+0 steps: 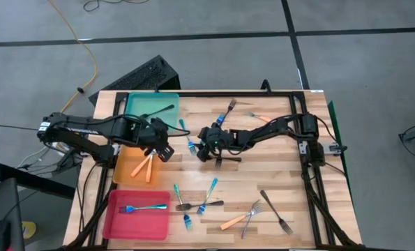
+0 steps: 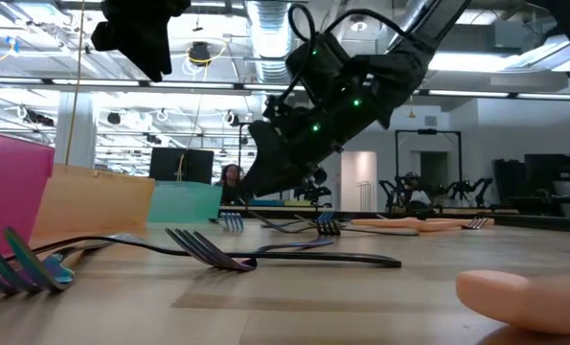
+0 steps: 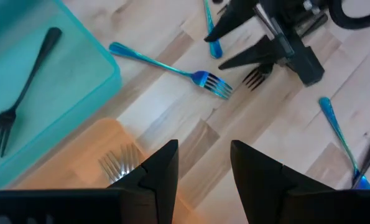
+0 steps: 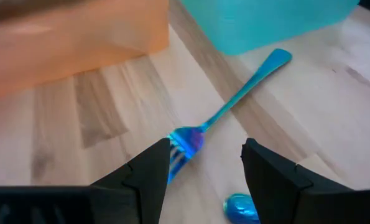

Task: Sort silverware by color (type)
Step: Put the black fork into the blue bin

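A light wooden table [image 1: 263, 178] carries three flat plastic trays along one edge: a teal tray [image 1: 141, 106], an orange tray [image 1: 123, 169] and a pink tray [image 1: 120, 222]. Loose forks lie scattered on the bare boards, among them a blue-handled fork [image 1: 187, 138] just beside the teal tray, an orange-handled fork [image 1: 236, 219], a black fork [image 1: 275, 211] and another blue-handled fork [image 1: 208, 195].

A grey concrete floor [image 1: 207, 21] lies round the wooden surface [image 1: 263, 139], crossed by dark seams. A yellow cable [image 1: 78, 35] trails at ten o'clock, near a black box [image 1: 141, 75]. Beyond, ceiling ducts [image 2: 265, 29] and strip lights hang over monitors [image 2: 179, 163]; a person [image 2: 232, 177] sits far off.
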Robot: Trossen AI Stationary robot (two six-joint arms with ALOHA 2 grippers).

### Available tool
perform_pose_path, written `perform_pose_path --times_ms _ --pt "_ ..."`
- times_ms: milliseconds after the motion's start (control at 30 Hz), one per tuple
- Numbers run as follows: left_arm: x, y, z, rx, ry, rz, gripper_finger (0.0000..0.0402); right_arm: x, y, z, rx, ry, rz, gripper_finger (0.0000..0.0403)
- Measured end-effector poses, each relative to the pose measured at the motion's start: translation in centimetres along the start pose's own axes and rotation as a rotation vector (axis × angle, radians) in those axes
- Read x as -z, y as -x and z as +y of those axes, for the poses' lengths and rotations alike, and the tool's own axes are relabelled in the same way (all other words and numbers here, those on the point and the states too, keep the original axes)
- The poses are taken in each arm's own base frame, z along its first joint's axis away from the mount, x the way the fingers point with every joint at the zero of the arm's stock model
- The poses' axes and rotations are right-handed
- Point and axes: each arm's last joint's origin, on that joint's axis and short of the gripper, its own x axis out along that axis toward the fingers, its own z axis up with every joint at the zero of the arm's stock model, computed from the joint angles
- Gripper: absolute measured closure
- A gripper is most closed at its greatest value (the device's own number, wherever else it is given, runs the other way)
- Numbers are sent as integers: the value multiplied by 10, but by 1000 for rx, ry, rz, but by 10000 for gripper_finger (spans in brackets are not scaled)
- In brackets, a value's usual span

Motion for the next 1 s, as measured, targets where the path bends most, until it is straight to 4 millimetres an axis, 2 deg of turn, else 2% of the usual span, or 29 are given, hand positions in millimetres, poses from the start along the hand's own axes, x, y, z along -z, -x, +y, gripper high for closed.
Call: perform_pose_path --times_ms 500,633,733,867,1000 --pt "-1 1 -3 -11 5 -57 271 -6 -1 -5 1 -112 -44 182" --pt "-2 1 -4 2 10 -69 271 -4 -1 -5 39 -33 -32 182" --pt "-1 2 -6 8 6 -71 271 0 0 -2 -18 33 9 182" --pt "-1 2 -6 10 2 -71 271 8 2 7 -77 110 81 182" --pt "0 2 -6 11 -2 -70 271 10 4 15 -75 160 76 182"
